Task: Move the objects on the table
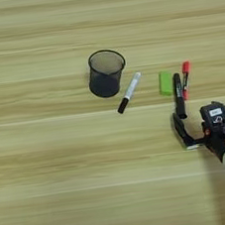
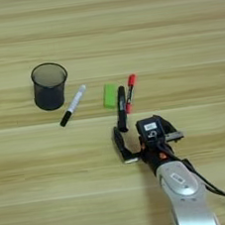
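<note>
On the light wooden table a long black marker lies nearly upright in the picture. A small green block lies to its left and a red-capped marker to its right. Further left, a white marker with a black cap lies slanted. My right gripper stands open just below the black marker's near end. Its left finger reaches up beside that end. Nothing is between the fingers.
A dark mesh pen cup stands upright left of the white marker. My silver forearm comes in from the bottom right, with a black cable trailing beside it.
</note>
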